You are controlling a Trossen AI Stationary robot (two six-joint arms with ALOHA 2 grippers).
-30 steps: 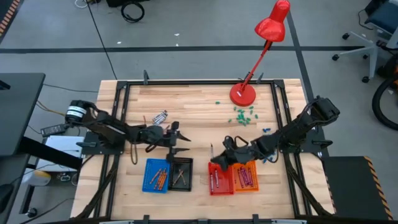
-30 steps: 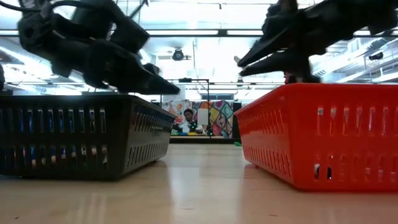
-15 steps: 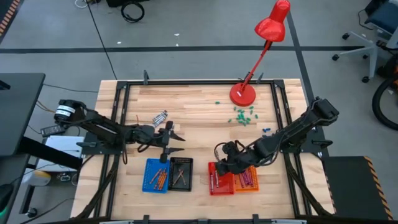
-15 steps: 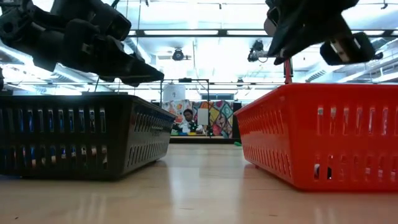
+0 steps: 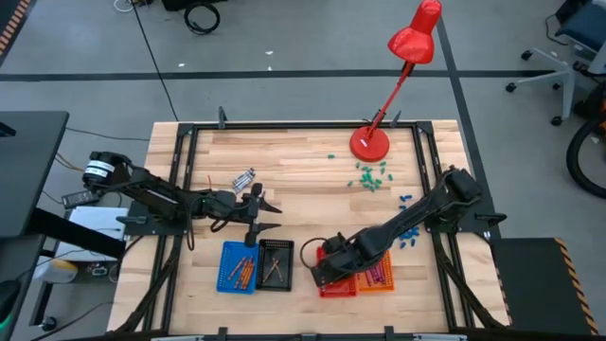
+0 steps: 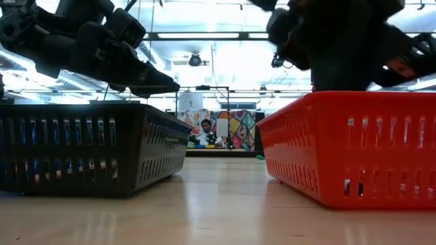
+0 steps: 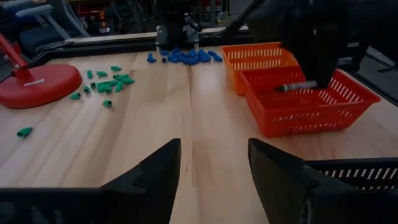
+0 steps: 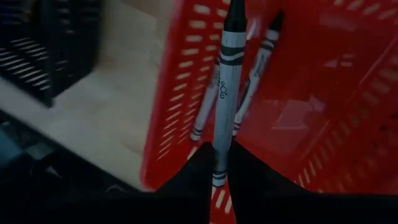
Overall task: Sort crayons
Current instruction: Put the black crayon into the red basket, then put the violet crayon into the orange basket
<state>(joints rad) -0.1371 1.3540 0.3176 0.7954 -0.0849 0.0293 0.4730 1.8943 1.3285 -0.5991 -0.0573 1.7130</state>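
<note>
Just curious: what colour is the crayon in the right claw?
Grey-white with dark bands, the crayon shows best in the right wrist view.

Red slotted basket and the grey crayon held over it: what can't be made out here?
- High view: the right gripper and arm cover most of the red slotted basket; the grey paper-wrapped crayon is hidden.
- Low view: basket wall hides its contents.
- Right wrist view: crayons already inside are partly cut off; count unclear.
- Left wrist view: crayon colour too small.

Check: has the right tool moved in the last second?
Yes. The right tool, shut on a grey crayon, moved toward the near table edge, over the red basket.
</note>
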